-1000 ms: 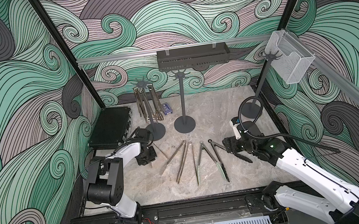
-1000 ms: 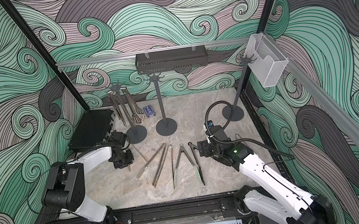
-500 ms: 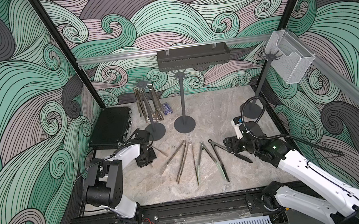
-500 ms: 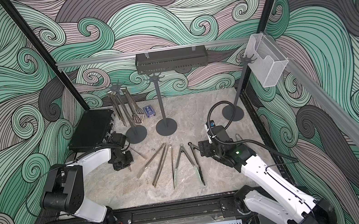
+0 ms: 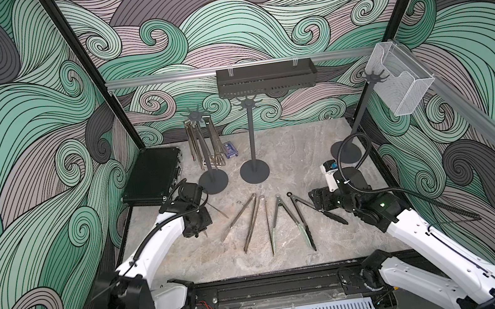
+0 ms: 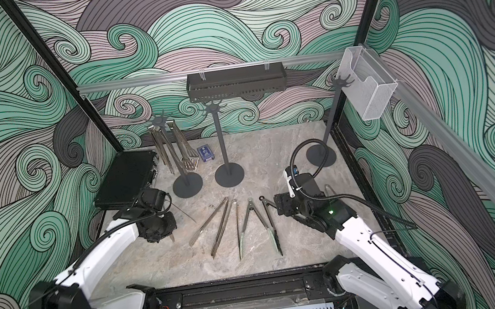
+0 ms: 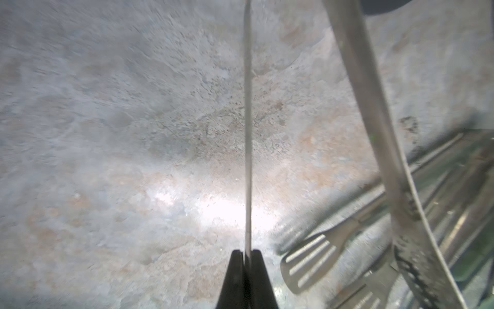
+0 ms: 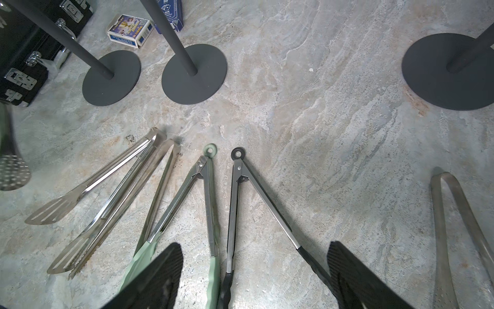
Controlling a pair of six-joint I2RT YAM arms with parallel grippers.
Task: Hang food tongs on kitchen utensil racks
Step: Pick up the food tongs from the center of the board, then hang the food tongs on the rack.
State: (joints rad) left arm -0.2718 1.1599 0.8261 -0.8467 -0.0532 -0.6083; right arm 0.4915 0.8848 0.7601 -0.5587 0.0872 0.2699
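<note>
Left jaws have snapped shut in the last second, and the arm has risen and shifted. My left gripper (image 7: 247,252) now pinches one thin blade of the steel tongs (image 7: 248,133) edge-on, low over the table (image 5: 298,154) at the near left, just in front of the left rack (image 5: 214,182), where hung tongs (image 5: 214,140) already dangle. The right gripper (image 8: 254,244) hangs spread wide above the black-tipped tongs (image 8: 234,214), gripping nothing. The other pairs lie fanned mid-table.

I read this as the pick just made, with the lift begun. Next I would raise the pair higher, turn its bend end upward and bring it to a free hook, perhaps on the bare middle rack (image 5: 251,148). Held by one blade, it may swing, so I'd go slowly.
</note>
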